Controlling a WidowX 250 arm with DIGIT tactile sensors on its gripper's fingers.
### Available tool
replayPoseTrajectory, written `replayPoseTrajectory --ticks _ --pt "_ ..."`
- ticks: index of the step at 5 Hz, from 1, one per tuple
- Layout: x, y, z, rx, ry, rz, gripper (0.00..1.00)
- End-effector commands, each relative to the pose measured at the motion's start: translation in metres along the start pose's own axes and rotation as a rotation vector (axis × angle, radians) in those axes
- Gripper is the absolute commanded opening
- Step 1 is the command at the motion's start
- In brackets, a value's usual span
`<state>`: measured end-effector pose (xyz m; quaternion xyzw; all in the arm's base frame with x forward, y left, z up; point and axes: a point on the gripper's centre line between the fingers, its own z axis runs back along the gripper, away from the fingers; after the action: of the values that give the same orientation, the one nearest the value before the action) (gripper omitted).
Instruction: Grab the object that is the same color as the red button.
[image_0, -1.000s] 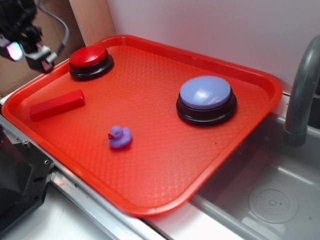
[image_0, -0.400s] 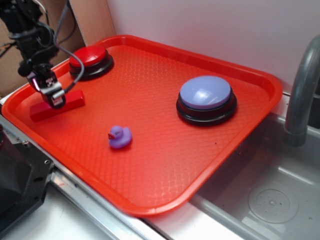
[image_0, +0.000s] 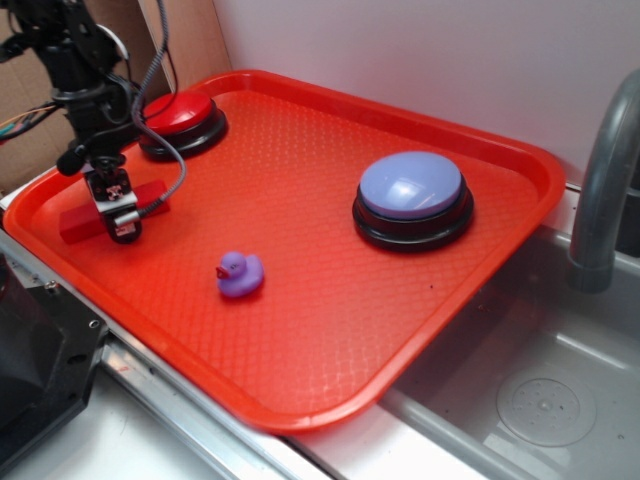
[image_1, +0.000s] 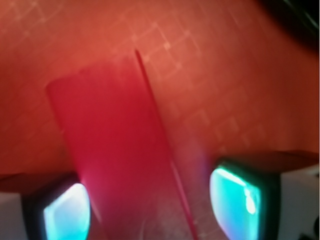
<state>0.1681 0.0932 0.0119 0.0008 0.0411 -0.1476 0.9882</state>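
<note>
The long red block (image_0: 85, 217) lies on the red tray (image_0: 330, 300) at its left side, in front of the red button (image_0: 180, 115). My gripper (image_0: 120, 205) is low over the block's middle and open, one finger on each side. In the wrist view the block (image_1: 117, 150) runs between the two glowing fingertips (image_1: 67, 212), the left one close against it, the right one a small gap away. The block rests on the tray, not lifted.
A purple rubber duck (image_0: 240, 274) sits in the tray's front middle. A lavender-blue button (image_0: 412, 195) on a black base stands to the right. A sink (image_0: 530, 400) and grey faucet (image_0: 605, 180) lie right of the tray. A black box sits at the lower left.
My gripper has come from the upper left, outside the tray, and dropped down over the red block. The block has not moved.
</note>
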Motion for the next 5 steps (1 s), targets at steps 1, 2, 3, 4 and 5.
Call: replayPoseTrajectory --ticks 1,2,3,4,5 --pt "-0.004 0.001 0.015 0.005 -0.048 0.019 0.00" --pt "-0.010 0.001 0.044 -0.017 -0.047 0.064 0.00" --pt "-0.016 -0.005 0.088 -0.016 -0.059 0.116 0.00" --pt "-0.021 -0.018 0.138 0.001 -0.056 0.204 0.00" --pt "-0.027 -0.027 0.183 -0.054 -0.074 0.325 0.00"
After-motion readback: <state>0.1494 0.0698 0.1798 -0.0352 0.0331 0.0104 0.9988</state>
